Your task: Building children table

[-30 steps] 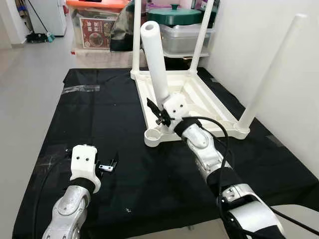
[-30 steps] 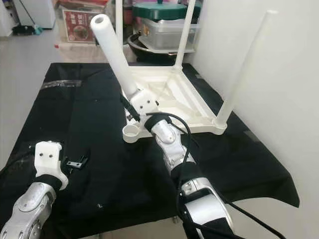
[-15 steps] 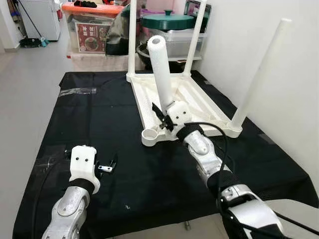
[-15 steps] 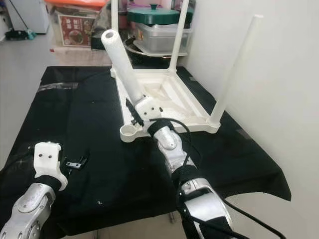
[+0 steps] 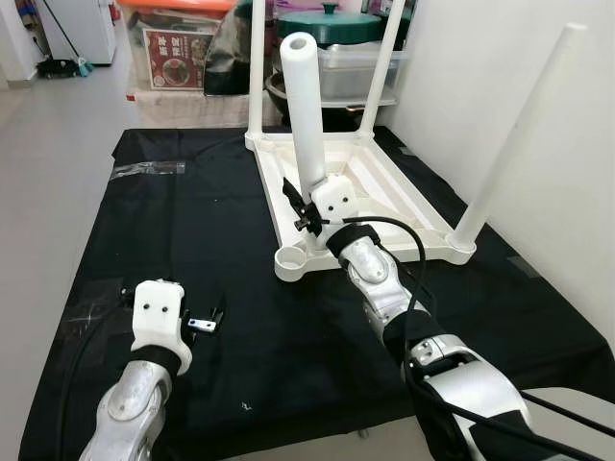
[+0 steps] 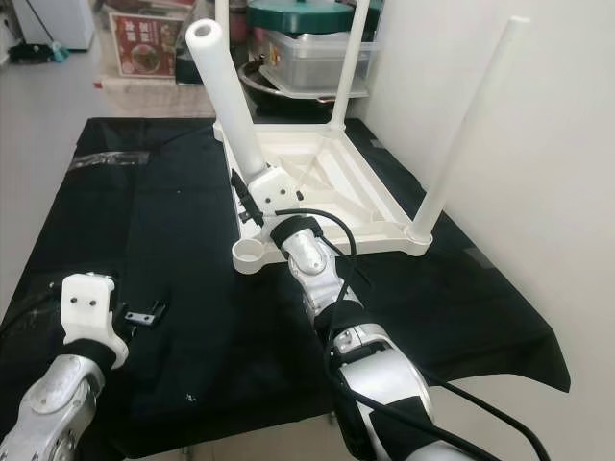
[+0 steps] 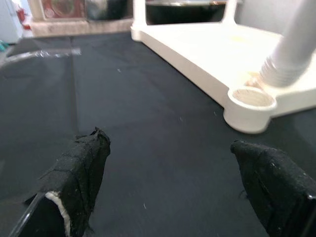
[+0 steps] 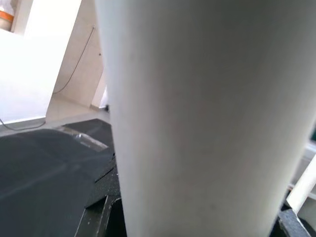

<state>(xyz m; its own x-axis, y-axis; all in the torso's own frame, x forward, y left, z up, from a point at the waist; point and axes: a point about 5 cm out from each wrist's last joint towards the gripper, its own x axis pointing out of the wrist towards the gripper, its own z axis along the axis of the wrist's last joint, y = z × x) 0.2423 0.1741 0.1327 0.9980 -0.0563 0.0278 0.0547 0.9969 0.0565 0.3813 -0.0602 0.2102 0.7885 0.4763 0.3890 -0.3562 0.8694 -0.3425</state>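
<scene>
Leg (image 5: 304,106) now more upright, above near-left socket (image 5: 291,259); right claw (image 5: 306,213) clamped on it. Left claw (image 7: 173,192) apart, hovering over black cloth (image 5: 173,240).

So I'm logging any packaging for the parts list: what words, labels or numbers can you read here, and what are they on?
Red printed label on the storage box behind the black cloth: it carries print and a round picture, too small and blurred to read.
White table top and white leg held in the right tool: no readable marking.

black cloth (image 5: 192,221) | green-lidded pot (image 5: 330,24) | clear storage bins (image 5: 183,58) | white wall (image 5: 480,77)
</scene>
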